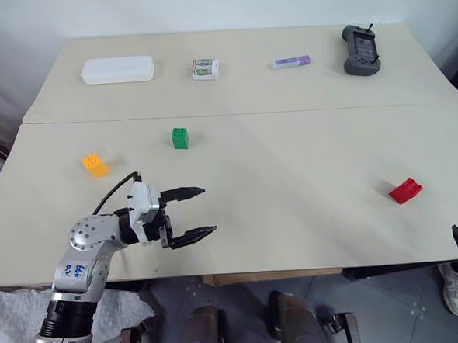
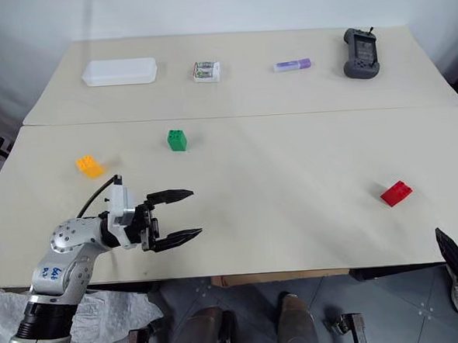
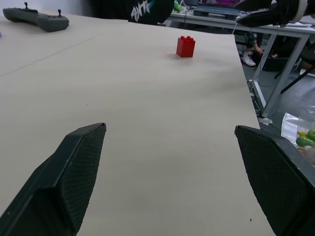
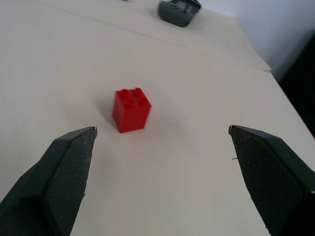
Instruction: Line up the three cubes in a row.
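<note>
While the cubes (image 1: 179, 138) sit apart, a controller (image 1: 360, 50) lies beyond.

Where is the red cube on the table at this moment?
In the left eye view the red cube lies alone on the table's right side near the front edge, far from the green cube and the yellow-orange cube on the left.

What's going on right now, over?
Left gripper open, empty. Right gripper open, facing red cube. Green cube, yellow cube apart, unaligned. Nothing between them.
</note>
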Robot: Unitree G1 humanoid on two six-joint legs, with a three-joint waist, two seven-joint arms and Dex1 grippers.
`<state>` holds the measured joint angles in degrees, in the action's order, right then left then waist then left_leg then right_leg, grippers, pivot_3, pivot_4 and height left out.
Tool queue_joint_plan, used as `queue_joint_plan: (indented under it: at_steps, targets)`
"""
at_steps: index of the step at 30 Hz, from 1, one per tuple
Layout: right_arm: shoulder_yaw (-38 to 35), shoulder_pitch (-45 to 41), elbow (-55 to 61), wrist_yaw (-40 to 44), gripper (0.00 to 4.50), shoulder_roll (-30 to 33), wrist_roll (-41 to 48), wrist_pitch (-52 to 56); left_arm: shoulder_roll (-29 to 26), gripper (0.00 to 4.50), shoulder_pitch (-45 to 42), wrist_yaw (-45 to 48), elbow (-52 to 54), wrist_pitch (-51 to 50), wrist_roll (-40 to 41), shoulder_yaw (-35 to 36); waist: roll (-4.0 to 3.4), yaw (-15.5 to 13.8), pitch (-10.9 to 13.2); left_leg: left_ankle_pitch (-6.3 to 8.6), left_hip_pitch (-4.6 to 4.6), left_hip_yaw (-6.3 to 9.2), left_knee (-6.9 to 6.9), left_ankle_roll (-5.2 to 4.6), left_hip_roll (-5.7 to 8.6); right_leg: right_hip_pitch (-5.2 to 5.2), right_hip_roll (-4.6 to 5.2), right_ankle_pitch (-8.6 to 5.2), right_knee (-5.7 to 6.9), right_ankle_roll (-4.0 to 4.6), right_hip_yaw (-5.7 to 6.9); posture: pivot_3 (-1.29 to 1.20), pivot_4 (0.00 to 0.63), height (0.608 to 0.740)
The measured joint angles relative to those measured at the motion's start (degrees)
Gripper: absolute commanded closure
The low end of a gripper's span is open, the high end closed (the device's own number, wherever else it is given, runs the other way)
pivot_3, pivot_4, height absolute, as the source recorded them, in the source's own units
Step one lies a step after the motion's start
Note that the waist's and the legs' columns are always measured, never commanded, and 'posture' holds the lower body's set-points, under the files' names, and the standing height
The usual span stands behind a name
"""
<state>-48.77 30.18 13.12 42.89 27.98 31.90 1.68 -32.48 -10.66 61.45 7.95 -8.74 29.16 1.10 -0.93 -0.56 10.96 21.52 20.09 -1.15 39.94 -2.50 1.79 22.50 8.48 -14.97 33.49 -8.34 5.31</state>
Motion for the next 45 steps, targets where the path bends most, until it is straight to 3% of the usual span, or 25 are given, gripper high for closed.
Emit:
queue_joint_plan:
  at_steps: [4, 9, 12, 23, 26, 33, 38, 40, 45]
  targets:
    - [3.53, -0.9, 0.13, 1.65, 0.0, 3.78, 0.07, 2.59, 0.12, 0.04, 1.0, -0.17, 0.09, 0.02, -0.16, 0.07, -0.12, -0.06, -0.07, 0.01, 0.01, -0.01, 0.01, -0.01, -0.01, 0.04, 0.01, 0.0, -0.01, 0.0, -0.06, 0.0, 0.15, 0.74]
    - [6.99, -8.67, -7.25, 8.3, 0.0, 18.54, -1.24, 6.45, 0.16, 0.04, 1.13, -0.36, 0.07, 0.09, -0.5, 0.03, -0.12, -0.16, -0.06, 0.04, 0.02, -0.15, 0.06, -0.1, 0.0, 0.06, 0.02, 0.06, -0.08, -0.09, -0.19, 0.0, 0.15, 0.74]
    - [10.13, -14.64, -13.47, 10.51, 0.0, 23.49, -3.03, 7.42, 0.16, 0.04, 0.75, 0.05, 0.06, 0.09, -0.74, -0.21, -0.12, -0.55, -0.05, 0.04, 0.06, -0.12, 0.05, -0.1, -0.02, 0.1, 0.01, 0.05, -0.1, -0.08, -0.14, 0.0, 0.15, 0.74]
    - [25.7, -34.0, -34.86, 20.1, 0.0, 28.16, -10.39, 7.06, 1.02, 0.04, -1.78, 2.03, 0.19, 1.28, -1.35, -2.22, -0.12, -0.66, -0.05, 0.07, 0.14, -0.12, 0.1, -0.17, 0.06, 0.09, 0.04, 0.06, -0.15, -0.08, -0.03, 0.0, 0.15, 0.74]
    - [27.75, -37.16, -38.83, 21.48, 0.65, 28.24, -11.74, 5.86, 0.97, 0.0, -1.58, 2.38, 0.32, 1.33, -1.34, -2.16, -0.12, -0.74, -0.05, 0.07, 0.15, -0.11, 0.11, -0.17, 0.06, 0.08, 0.05, 0.06, -0.15, -0.09, -0.01, 0.0, 0.15, 0.74]
    - [30.71, -40.68, -42.91, 26.04, 2.99, 28.24, -12.94, 2.64, 0.83, 0.0, 0.24, 2.27, 0.36, 1.97, -1.42, -1.93, -0.12, -0.69, -0.05, 0.07, 0.14, -0.1, 0.11, -0.16, 0.05, 0.07, 0.04, 0.06, -0.17, -0.09, -0.01, 0.0, 0.15, 0.74]
    - [35.16, -46.77, -39.57, 30.39, 2.99, 27.69, -12.78, 3.36, 0.63, 0.0, 1.37, 1.36, 0.37, 2.93, -1.54, -0.51, -0.15, -0.2, -0.04, 0.07, 0.12, -0.14, 0.15, -0.12, 0.01, 0.08, 0.03, 0.07, -0.16, -0.11, -0.03, 0.0, 0.15, 0.74]
    - [40.01, -53.89, -33.36, 33.0, 2.99, 25.3, -12.09, 5.58, 0.59, 0.0, 2.24, 0.74, 0.22, 3.46, -1.7, 0.22, -0.17, 0.83, -0.03, 0.06, 0.11, -0.17, 0.15, -0.04, -0.08, 0.1, -0.02, 0.07, -0.17, -0.11, -0.04, 0.0, 0.15, 0.74]
    - [49.66, -69.86, -30.77, 37.66, 2.99, 18.77, -13.06, 6.98, 0.6, 0.0, 3.18, -0.25, -0.11, 4.07, -2.0, 1.31, -0.17, 0.77, -0.02, 0.04, 0.15, -0.1, 0.15, 0.15, -0.29, 0.17, -0.17, 0.04, -0.14, -0.05, 0.08, 0.0, 0.15, 0.74]
